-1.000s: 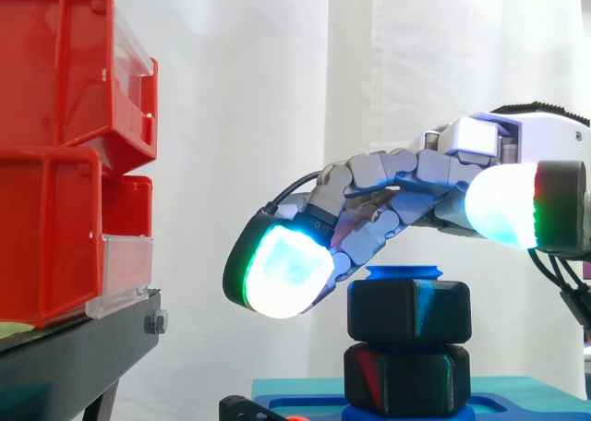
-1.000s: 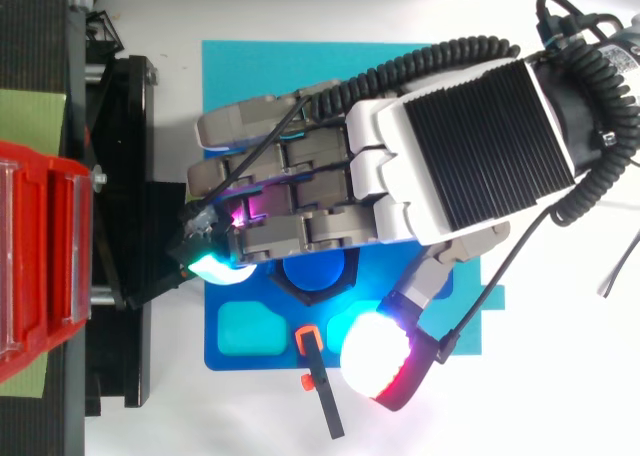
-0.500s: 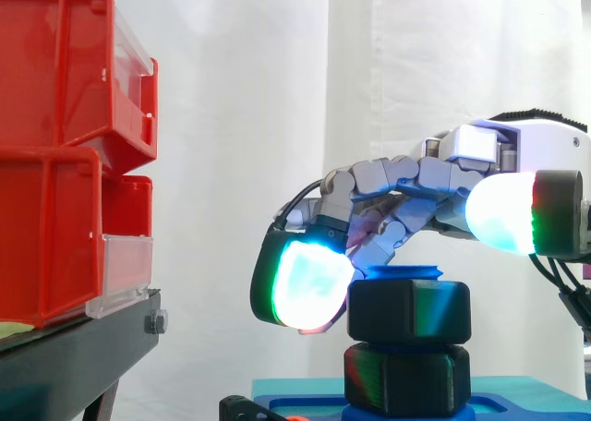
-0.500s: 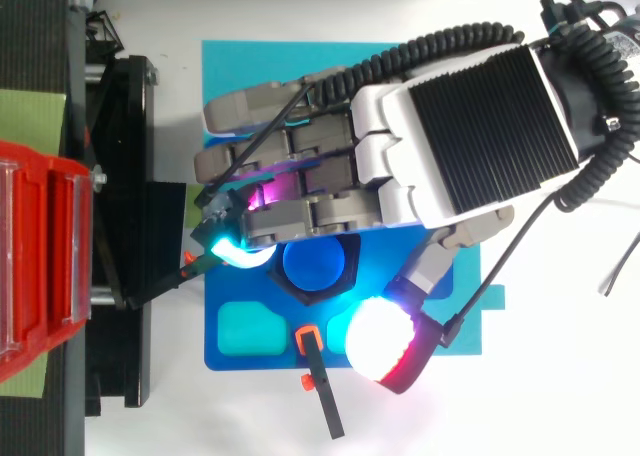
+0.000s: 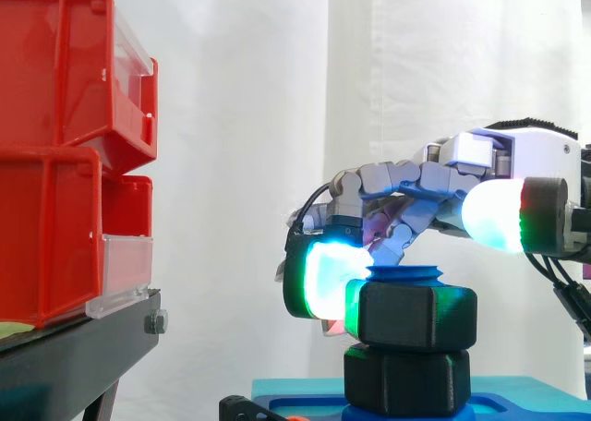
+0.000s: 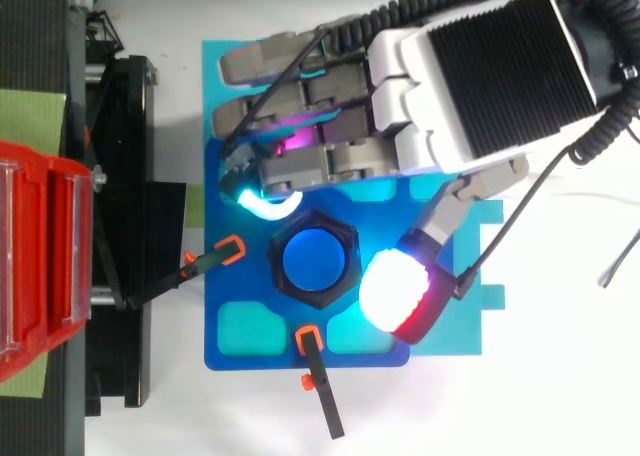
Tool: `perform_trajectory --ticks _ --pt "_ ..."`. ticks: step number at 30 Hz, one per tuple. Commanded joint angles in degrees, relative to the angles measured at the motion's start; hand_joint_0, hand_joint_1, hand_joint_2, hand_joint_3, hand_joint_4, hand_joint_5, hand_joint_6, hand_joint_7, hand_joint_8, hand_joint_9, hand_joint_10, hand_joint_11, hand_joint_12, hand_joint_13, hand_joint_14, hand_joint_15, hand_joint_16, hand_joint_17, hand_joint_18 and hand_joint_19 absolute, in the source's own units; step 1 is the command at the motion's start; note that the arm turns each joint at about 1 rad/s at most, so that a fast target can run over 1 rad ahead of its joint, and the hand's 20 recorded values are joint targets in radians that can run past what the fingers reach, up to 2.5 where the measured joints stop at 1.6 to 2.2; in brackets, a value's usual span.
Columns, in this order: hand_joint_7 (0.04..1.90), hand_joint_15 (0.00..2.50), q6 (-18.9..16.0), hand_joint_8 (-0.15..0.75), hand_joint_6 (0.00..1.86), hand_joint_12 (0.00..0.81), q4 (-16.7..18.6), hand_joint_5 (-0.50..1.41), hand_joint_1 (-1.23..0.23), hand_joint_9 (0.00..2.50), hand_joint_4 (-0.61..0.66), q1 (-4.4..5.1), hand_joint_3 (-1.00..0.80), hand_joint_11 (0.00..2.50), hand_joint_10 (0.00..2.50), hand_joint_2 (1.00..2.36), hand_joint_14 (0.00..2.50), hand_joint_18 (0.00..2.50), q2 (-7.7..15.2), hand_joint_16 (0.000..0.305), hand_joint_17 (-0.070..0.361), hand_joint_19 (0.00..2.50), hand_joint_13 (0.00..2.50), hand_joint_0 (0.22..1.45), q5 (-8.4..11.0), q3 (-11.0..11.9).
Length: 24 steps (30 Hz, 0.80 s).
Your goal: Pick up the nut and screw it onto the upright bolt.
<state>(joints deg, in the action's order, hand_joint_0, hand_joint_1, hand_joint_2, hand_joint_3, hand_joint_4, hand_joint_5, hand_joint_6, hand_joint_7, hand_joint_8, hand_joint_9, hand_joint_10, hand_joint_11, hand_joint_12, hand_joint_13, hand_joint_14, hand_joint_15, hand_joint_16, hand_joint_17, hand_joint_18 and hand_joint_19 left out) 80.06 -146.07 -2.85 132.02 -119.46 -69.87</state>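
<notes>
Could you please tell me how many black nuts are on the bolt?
2: the upper nut by the hand, and the lower nut directly beneath it. None looks hidden.

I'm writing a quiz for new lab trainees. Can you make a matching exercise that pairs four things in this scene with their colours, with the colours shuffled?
Things:
1. upper nut
2. bolt
3. bins
4. mat

Colours:
A. red
B. teal
C. black
D. blue

Pairs: 1-C, 2-D, 3-A, 4-B.
</notes>
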Motion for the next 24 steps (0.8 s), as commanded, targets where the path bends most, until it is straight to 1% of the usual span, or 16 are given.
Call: perform_trajectory --ticks 1,3,4,5,6,7,8,9,10,13,16,19,20,24 --pt "1.36 0.00 0.01 0.286 0.55 0.240 0.26 0.00 -0.17 0.88 0.21 -0.84 -0.50 0.00 0.00 1.00 0.00 0.33 -0.01 0.024 0.053 0.00 0.59 0.50 -0.95 0.00" --pt "1.35 0.00 0.01 0.289 0.56 0.239 0.26 0.01 -0.17 0.92 0.21 -1.19 -0.50 0.00 0.00 1.00 0.00 0.34 -0.01 0.023 0.052 0.00 0.60 0.50 -1.39 0.00" --pt "1.47 0.00 0.01 0.290 0.50 0.240 0.35 0.00 -0.17 0.93 0.23 -1.37 -0.50 0.00 0.00 1.00 0.00 0.35 -0.01 0.023 0.052 0.00 0.60 0.50 -1.48 0.00" --pt "1.43 0.00 0.01 0.290 0.50 0.240 0.52 -0.01 -0.17 0.93 0.22 -1.55 -0.50 0.00 0.00 1.00 0.00 0.35 -0.01 0.023 0.052 0.00 0.60 0.50 -1.74 0.00" --pt "1.35 0.00 0.01 0.287 0.50 0.242 0.70 -0.03 -0.17 0.92 0.22 -1.72 -0.50 0.00 0.00 1.00 0.00 0.34 -0.01 0.023 0.052 0.00 0.60 0.50 -2.01 0.09" --pt "1.21 0.00 0.01 0.277 0.50 0.250 0.79 -0.05 -0.17 0.90 0.24 -1.81 -0.50 0.00 0.00 1.00 0.00 0.33 -0.01 0.024 0.054 0.00 0.59 0.50 -2.09 0.09" --pt "1.19 0.00 0.01 0.277 0.50 0.250 0.79 -0.05 -0.17 0.90 0.24 -2.16 -0.50 0.00 0.00 1.00 0.00 0.33 -0.01 0.024 0.055 0.00 0.59 0.50 -2.80 0.26" --pt "0.98 0.00 0.01 0.272 0.50 0.254 0.52 -0.07 -0.16 0.86 0.28 -2.42 -0.50 0.00 0.00 1.00 0.00 0.31 -0.01 0.025 0.057 0.00 0.58 0.50 -3.06 0.53" --pt "0.90 0.00 0.01 0.267 0.50 0.255 0.52 -0.09 -0.16 0.83 0.26 -2.51 -0.50 0.00 0.00 1.00 0.00 0.30 -0.01 0.026 0.058 0.00 0.57 0.49 -3.15 0.62" --pt "0.73 0.00 -0.08 0.246 0.50 0.264 0.35 -0.11 -0.16 0.75 0.22 -2.86 -0.50 0.00 0.00 1.00 0.00 0.27 -0.01 0.028 0.062 0.00 0.53 0.49 -3.68 1.41" --pt "0.68 0.00 -0.08 0.240 0.50 0.273 -0.09 -0.13 -0.16 0.71 0.21 -2.86 -0.50 0.00 0.00 1.00 0.00 0.26 -0.01 0.030 0.067 0.00 0.50 0.49 -4.12 2.64" --pt "0.65 0.00 -0.08 0.239 0.50 0.279 -0.09 -0.13 -0.15 0.69 0.21 -2.78 -0.50 0.00 0.00 1.00 0.00 0.24 -0.01 0.031 0.069 0.00 0.48 0.48 -4.20 2.99" --pt "0.65 0.00 -0.08 0.238 0.50 0.279 0.17 -0.13 -0.15 0.68 0.21 -2.51 -0.50 0.00 0.00 1.00 0.00 0.24 -0.01 0.031 0.070 0.00 0.48 0.48 -4.03 3.08" --pt "0.65 0.00 -0.08 0.237 0.50 0.282 0.08 -0.13 -0.14 0.67 0.21 -2.07 -0.50 0.00 0.00 1.00 0.00 0.24 -0.01 0.031 0.071 0.00 0.47 0.48 -3.76 3.08"
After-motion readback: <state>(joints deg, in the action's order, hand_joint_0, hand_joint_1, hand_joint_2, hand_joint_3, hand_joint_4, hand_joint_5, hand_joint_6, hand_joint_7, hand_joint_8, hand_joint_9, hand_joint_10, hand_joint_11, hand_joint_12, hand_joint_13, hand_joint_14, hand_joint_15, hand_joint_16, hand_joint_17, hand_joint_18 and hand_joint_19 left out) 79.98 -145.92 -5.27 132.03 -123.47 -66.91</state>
